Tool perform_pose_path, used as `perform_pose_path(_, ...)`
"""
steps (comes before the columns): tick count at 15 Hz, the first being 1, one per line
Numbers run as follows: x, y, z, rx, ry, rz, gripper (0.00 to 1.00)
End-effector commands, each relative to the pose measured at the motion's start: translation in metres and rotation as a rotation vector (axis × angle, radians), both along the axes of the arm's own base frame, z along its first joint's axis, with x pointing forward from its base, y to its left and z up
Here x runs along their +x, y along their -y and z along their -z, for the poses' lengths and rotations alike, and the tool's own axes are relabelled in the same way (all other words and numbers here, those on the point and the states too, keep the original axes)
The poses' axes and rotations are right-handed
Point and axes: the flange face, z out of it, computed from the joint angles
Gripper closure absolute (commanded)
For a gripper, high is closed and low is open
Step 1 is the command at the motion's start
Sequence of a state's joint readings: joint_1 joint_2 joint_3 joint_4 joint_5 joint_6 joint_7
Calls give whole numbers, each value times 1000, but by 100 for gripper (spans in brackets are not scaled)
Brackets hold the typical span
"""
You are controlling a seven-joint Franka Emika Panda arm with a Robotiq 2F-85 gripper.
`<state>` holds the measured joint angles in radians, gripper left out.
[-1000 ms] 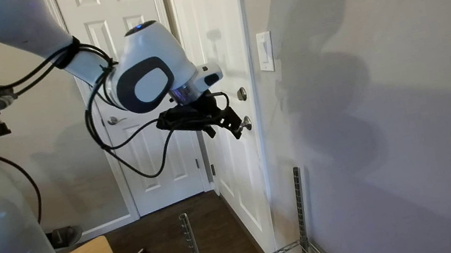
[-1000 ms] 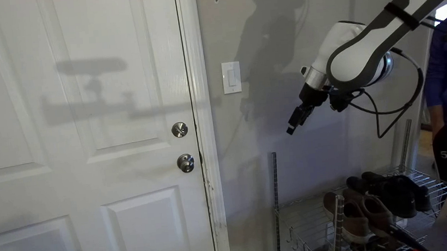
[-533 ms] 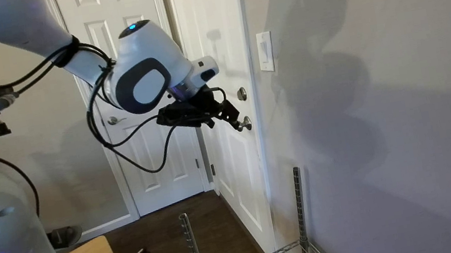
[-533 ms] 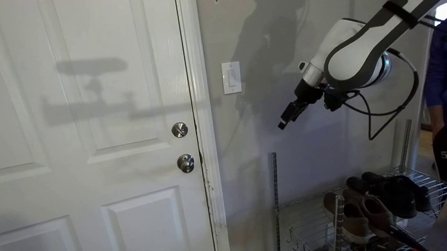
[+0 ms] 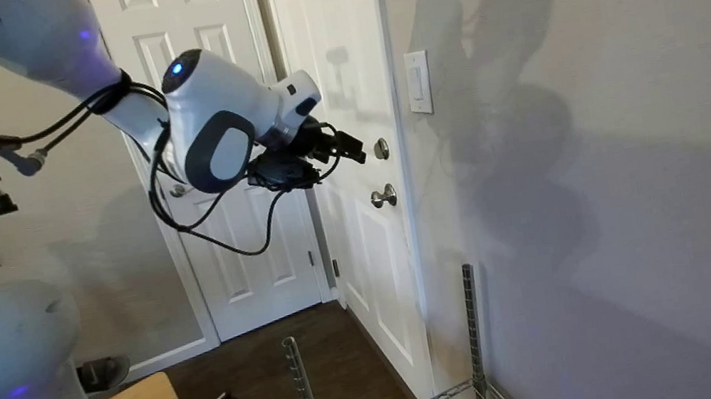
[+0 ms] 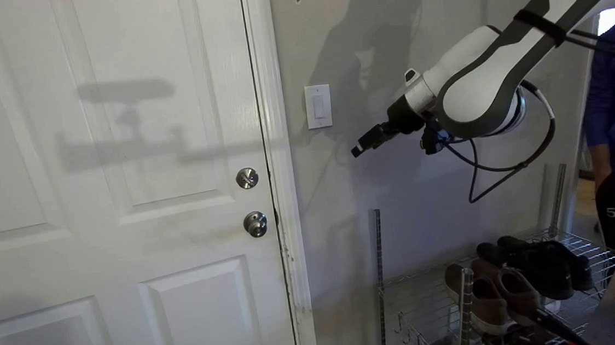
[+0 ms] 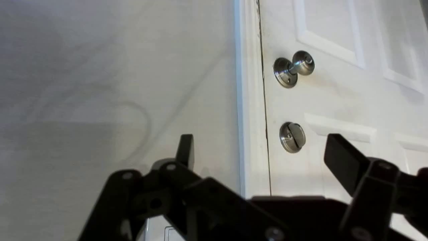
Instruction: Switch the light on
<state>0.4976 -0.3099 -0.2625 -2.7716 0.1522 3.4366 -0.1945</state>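
"Logging the change first. Item: gripper [image 7: 260,144]. Raised since half a second ago, its aim less steeply downward, and nearer the switch [image 6: 318,107] as an exterior view shows it. The door knob [image 5: 382,197], partly covered by it then, now shows whole."

"Condition?"

"Fingers [image 7: 344,164] spread wide, nothing held between them."

"Meaning for the job?"

"I judge this the approach, the press not yet made. The lift suits a target placed high, though I would want more of it, and perhaps a narrower spread, so that one fingertip lands squarely."

"Next item: the switch itself."

"One, white. Upright rectangular plate, tall paddle [image 5: 416,82] set in the middle. Location: on the wall [image 6: 325,182], just beside the door frame [image 6: 277,142], higher than the deadbolt [image 6: 247,178]. Paddle tipped up or down: I cannot tell. Gripper and plate stand apart, the fingertips lower than the plate in both exterior views. My wrist view gives only a white corner at its lower edge, probably the plate, mostly hidden behind the gripper."

"And the light?"

"No lamp in any of my views."
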Motion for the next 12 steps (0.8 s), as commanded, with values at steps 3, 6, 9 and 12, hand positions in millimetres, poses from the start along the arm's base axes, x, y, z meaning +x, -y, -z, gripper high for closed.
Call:
perform_pose_path(3,6,12,-33,55,91,41,0)
perform_pose_path(6,12,17,-49,58,124,54,0)
perform_pose_path(9,19,16,-58,64,139,64,0)
perform_pose_path(12,33,4,-69,70,157,57,0)
